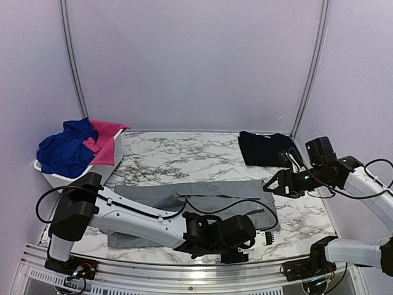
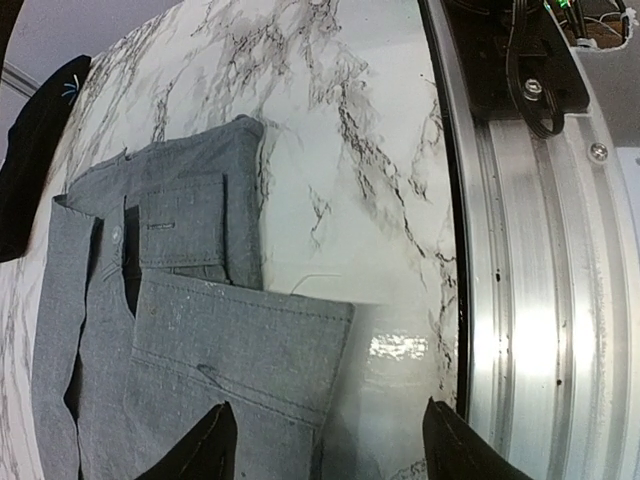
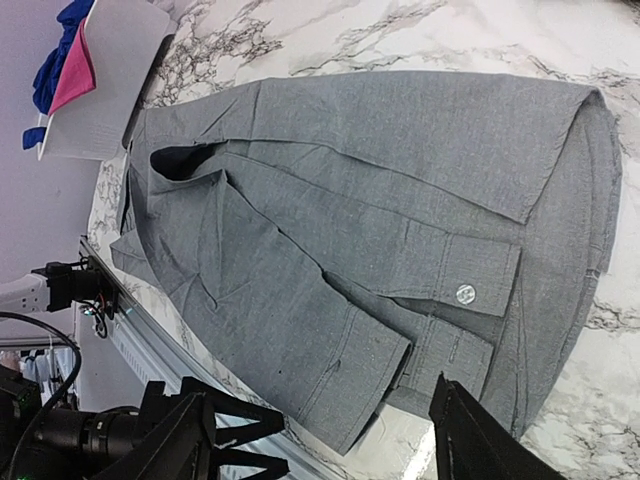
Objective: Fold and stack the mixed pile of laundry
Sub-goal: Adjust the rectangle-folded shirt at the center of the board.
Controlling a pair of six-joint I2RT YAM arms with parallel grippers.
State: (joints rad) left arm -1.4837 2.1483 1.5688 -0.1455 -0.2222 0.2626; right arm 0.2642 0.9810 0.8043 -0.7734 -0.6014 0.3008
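My left end effector (image 2: 330, 412) hangs low with its fingers spread, one over a sleeve cuff of the grey shirt (image 2: 200, 330), the other over bare table (image 2: 370, 150). My right end effector (image 3: 320, 395) is spread too, above the flattened shirt. A black garment (image 1: 261, 147) lies at the far right. A blue piece (image 1: 64, 150) and a pink piece (image 1: 107, 140) sit in the basket (image 1: 58, 179).

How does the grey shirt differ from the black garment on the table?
The grey shirt lies long and half-folded along the near side; the black garment sits compact at the far right. The grey shirt covers more area than the black garment. Both lie flat on the marble table.
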